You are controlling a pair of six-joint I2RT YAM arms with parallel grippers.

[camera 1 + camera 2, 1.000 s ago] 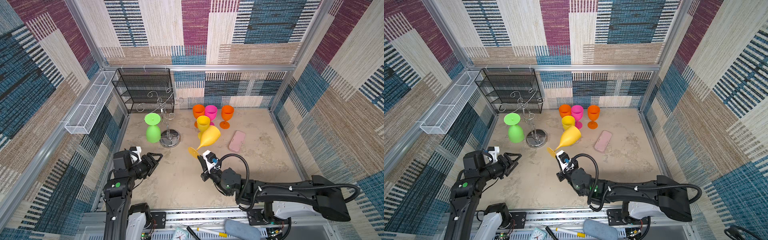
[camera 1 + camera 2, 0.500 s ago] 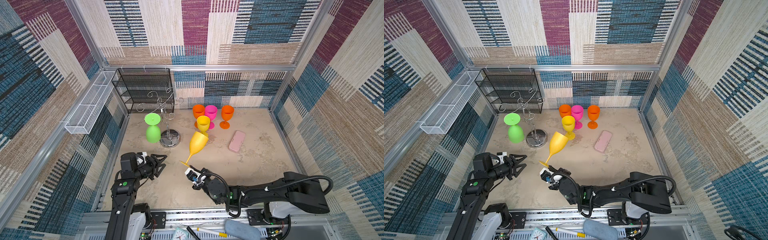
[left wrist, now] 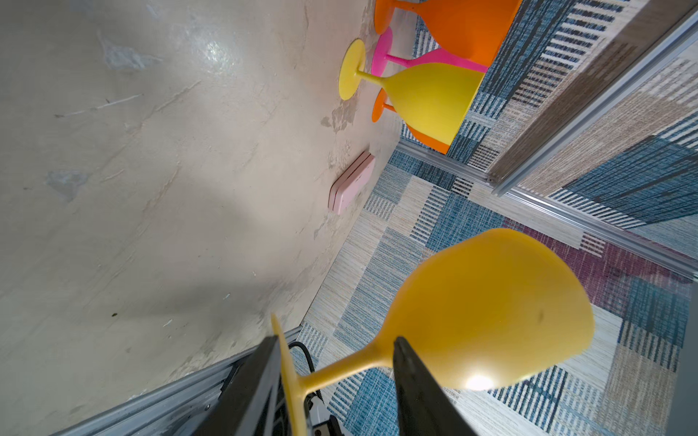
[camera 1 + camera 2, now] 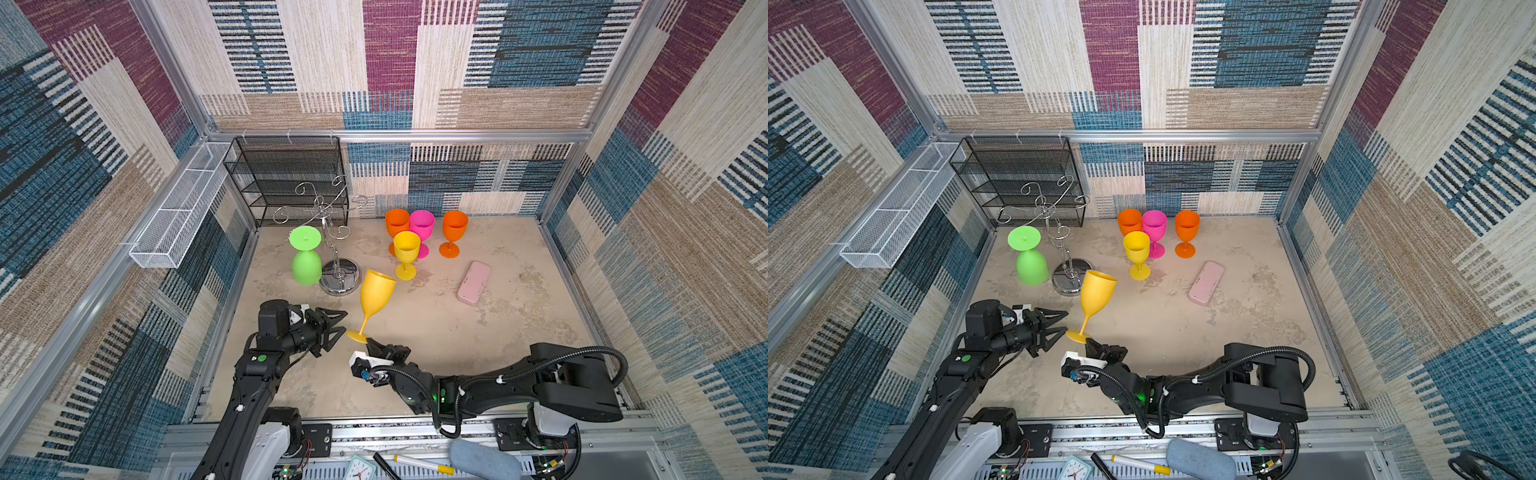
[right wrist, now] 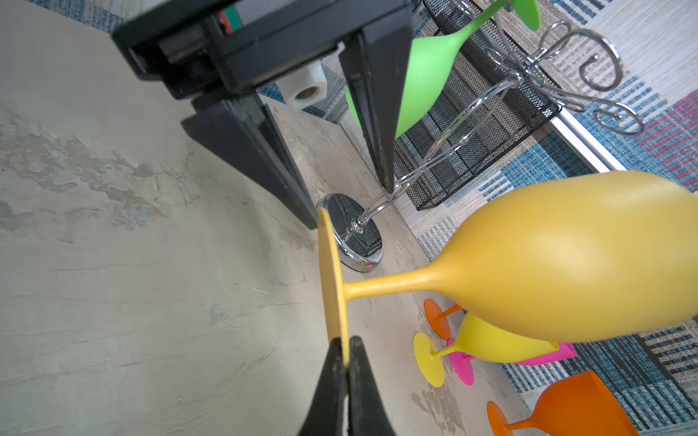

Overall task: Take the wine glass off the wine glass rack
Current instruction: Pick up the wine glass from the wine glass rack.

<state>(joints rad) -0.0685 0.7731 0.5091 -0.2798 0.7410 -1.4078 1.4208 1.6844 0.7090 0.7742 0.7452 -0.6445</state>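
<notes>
Wine glass of amber-yellow plastic (image 4: 376, 291) tilts just in front of the chrome wire wine glass rack (image 4: 338, 249), its foot rim pinched in the right gripper's (image 4: 370, 341) closed jaws. The left gripper's (image 4: 344, 321) jaws stand half open just short of its stem. Mottled beige table (image 4: 457, 340); patchwork woven walls (image 4: 390, 62) behind the rack.

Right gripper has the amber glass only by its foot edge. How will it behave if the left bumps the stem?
Likely to pivot: the right gripper pinches only the foot rim of the amber glass, its big bowl leaning out. Looks like smooth plastic: probably light, stiff, maybe slippery. The left gripper is just short of the stem, jaws open.
</notes>
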